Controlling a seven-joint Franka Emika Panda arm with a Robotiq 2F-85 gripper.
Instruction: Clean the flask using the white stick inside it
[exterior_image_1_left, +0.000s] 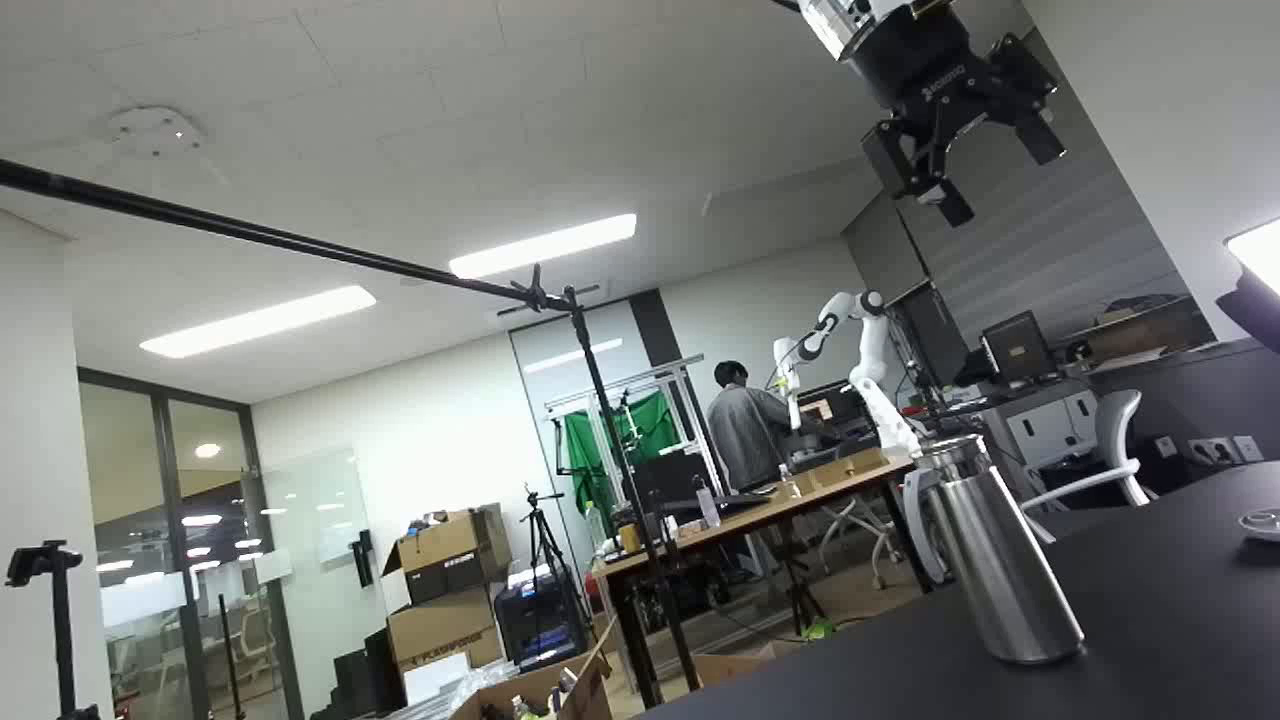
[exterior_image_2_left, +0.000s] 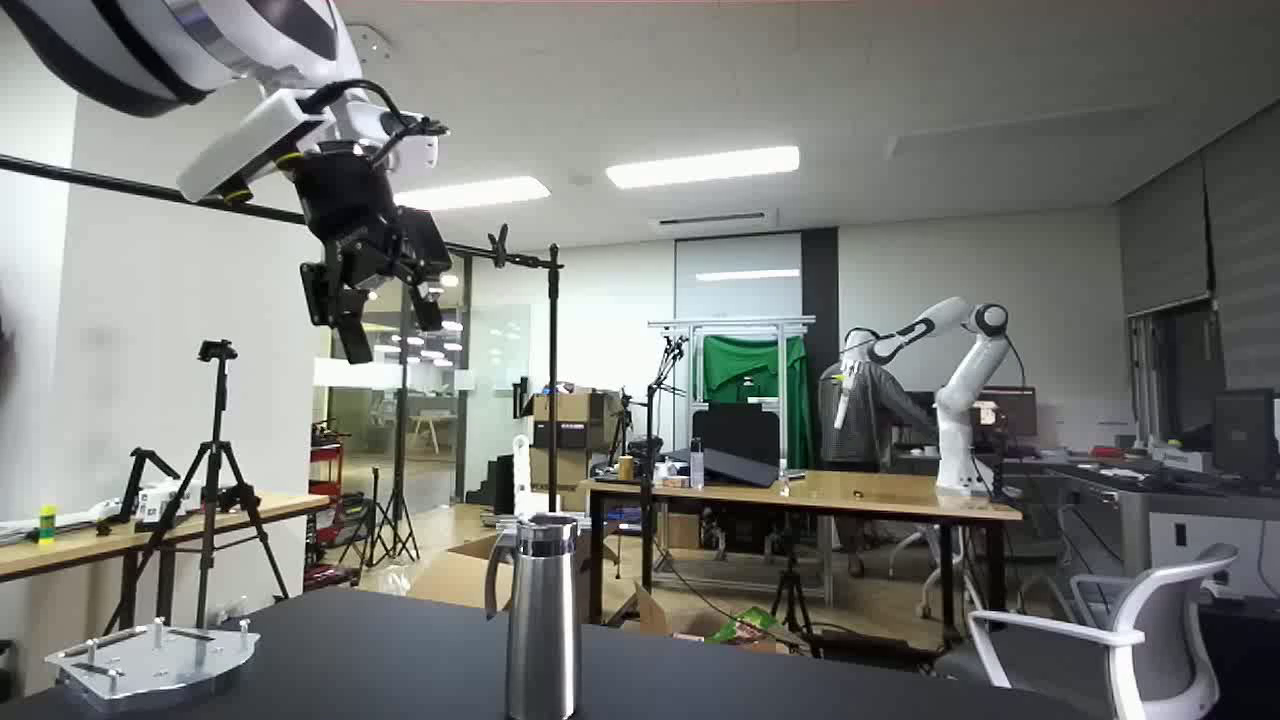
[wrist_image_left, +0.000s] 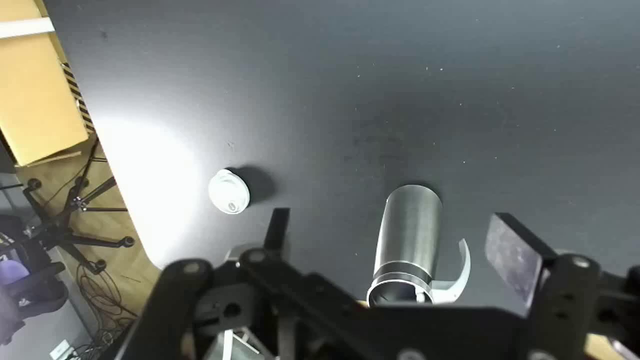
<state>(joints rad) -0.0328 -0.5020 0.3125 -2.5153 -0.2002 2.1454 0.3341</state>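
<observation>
Flask (exterior_image_2_left: 543, 635), one: silver metal, upright on the dark table (wrist_image_left: 325, 100), near side in both exterior views; right of centre in the wrist view. White stick, one: not clearly made out; a pale spot (wrist_image_left: 420, 297) within the flask's mouth may be its end. Lid-like piece (wrist_image_left: 229, 193), one: round, pale, on the table left of the flask in the wrist view, well apart. Step in hand, by judgement: approach, stick not yet taken. Next move, likewise judged: centre over the mouth, lower, close on the stick alone, clear of the rim. Pincer (exterior_image_2_left: 392, 335), one: fingers (wrist_image_left: 514, 262) spread, nothing held, tips pointing down, well above the table. Arm (exterior_image_2_left: 180, 45), white: high at left in an exterior view, wrist bent downward.
</observation>
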